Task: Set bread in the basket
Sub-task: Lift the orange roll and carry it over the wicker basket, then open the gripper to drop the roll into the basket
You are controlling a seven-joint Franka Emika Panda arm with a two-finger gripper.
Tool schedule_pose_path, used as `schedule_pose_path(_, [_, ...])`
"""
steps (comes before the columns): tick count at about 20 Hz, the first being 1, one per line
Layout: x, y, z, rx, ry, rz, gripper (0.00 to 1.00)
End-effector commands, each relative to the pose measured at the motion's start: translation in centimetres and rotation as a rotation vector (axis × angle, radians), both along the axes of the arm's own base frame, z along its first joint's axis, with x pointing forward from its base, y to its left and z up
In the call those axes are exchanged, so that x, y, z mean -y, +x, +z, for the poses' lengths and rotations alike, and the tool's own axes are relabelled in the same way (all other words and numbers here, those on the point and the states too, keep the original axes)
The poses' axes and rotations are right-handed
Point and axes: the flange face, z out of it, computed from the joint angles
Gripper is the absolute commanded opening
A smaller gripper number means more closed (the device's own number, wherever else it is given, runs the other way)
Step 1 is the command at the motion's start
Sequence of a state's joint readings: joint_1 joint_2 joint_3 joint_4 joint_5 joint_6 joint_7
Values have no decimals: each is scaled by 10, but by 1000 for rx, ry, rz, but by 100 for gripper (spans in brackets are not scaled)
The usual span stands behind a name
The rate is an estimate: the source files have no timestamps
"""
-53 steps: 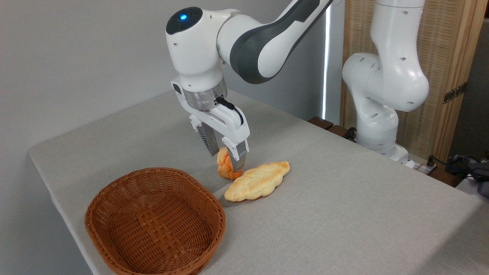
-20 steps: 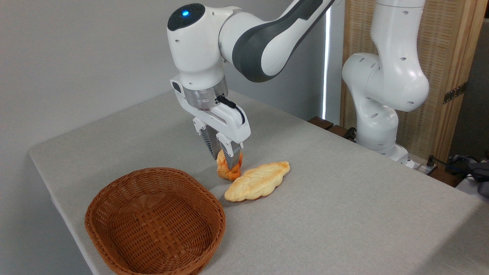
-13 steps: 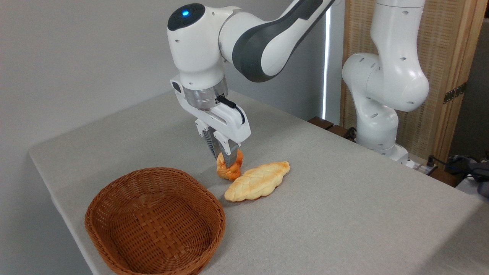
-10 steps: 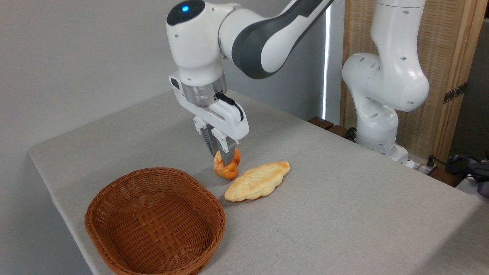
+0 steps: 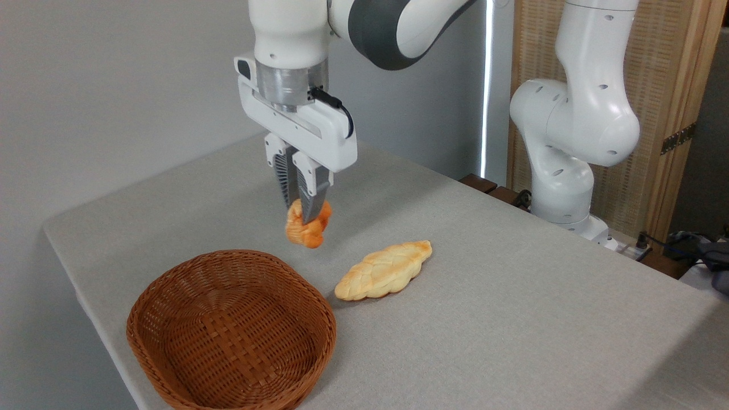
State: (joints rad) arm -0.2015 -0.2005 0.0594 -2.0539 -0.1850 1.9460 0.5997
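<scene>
while gripper (image 5: 303, 213) holds bread (image 5: 308, 226), basket (image 5: 230, 331) empty.

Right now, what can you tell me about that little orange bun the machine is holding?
The bread is a small, roundish bun with knotted folds, deep orange-golden and glossy. It hangs in the air, clear of the table, pinched near its top between the two fingers of the gripper, which partly hide it. Nothing else touches it. It sits above the table just beyond the far rim of the basket, not yet over the hollow, and to the left of the pale braided loaf.
</scene>
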Motion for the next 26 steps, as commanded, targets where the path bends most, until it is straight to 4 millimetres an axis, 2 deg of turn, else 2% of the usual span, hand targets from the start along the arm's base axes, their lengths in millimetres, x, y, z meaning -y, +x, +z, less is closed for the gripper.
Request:
schedule_pose_path(1, [-6, 13, 16, 117, -23, 42, 34])
schedule_pose_path(4, [-7, 24, 18, 193, -53, 72, 36])
schedule_pose_path(7, [-8, 41, 11, 261, -87, 117, 37])
schedule_pose_path(8, [-7, 46, 6, 279, -89, 128, 50])
schedule_pose_path(9, [-8, 50, 3, 286, -88, 138, 81])
schedule_pose_path(10, [-7, 52, -3, 280, -86, 139, 96])
schedule_pose_path(11, [-8, 53, -5, 278, -83, 139, 100])
schedule_pose_path(15, [-6, 57, -16, 258, -78, 137, 100])
schedule_pose_path(26, [-6, 56, -20, 245, -69, 128, 100])
